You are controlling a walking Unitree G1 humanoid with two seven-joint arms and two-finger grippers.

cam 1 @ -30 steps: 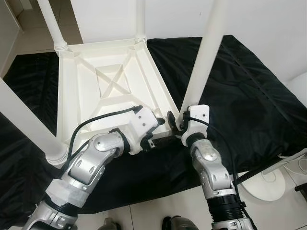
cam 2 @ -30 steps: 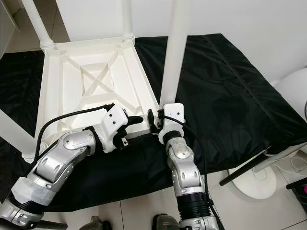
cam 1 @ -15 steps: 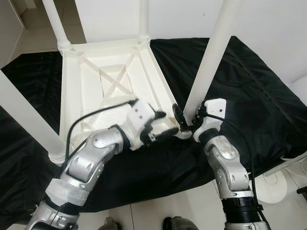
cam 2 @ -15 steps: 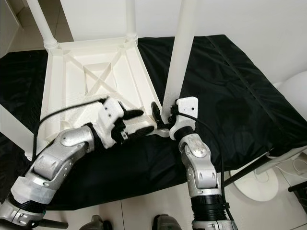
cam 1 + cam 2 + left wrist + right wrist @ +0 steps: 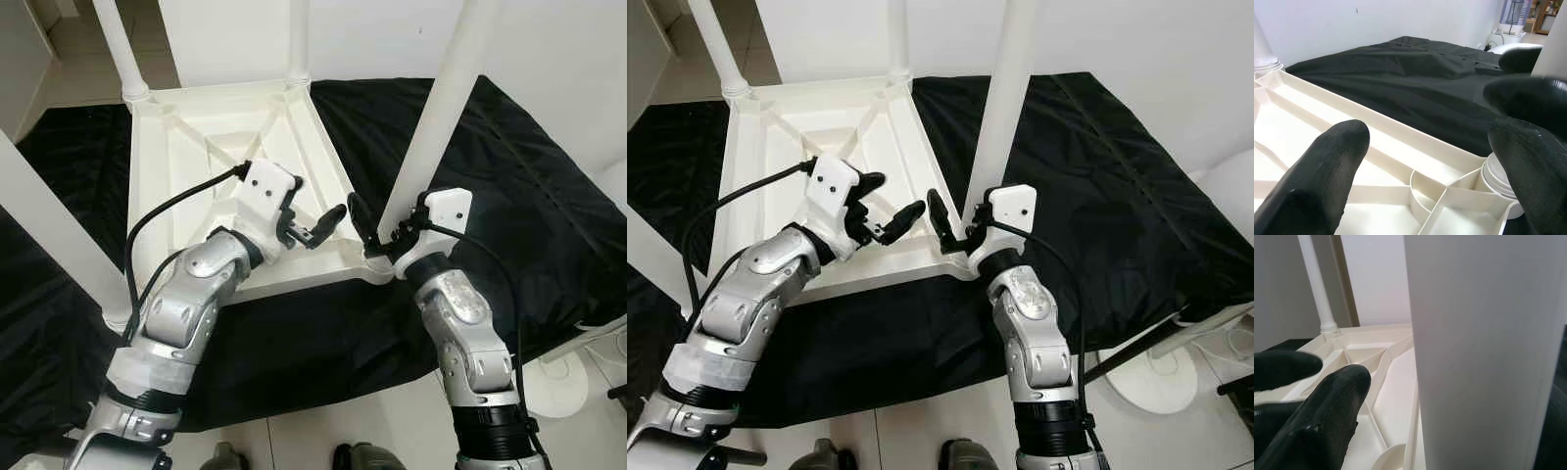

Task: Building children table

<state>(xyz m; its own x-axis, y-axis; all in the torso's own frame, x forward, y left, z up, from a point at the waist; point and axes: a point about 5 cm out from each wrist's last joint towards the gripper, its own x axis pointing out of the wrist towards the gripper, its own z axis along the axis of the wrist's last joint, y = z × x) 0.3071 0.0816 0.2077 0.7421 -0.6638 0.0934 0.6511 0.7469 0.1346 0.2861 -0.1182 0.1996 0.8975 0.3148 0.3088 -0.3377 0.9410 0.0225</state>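
Observation:
A white children's table (image 5: 196, 166) lies upside down on a black cloth (image 5: 509, 196), its legs pointing up. My right gripper (image 5: 375, 223) is at the base of the near right leg (image 5: 441, 108). It is open, with one finger (image 5: 1327, 416) a little off the leg and the other behind it. My left gripper (image 5: 312, 208) hovers open just above the table's underside, close to that same corner. The left wrist view shows the corner socket (image 5: 1449, 196) between its fingers (image 5: 1317, 181).
Three more white legs stand at the far left (image 5: 118, 49), far right (image 5: 297, 39) and near left (image 5: 49, 235) corners. The cloth-covered surface ends just before me, with tiled floor below. A white round base (image 5: 578, 377) sits on the floor at the right.
My left gripper has lifted off the table's near rim and moved up over the underside, fingers apart. The right gripper stays at the leg base. The view has shifted slightly.

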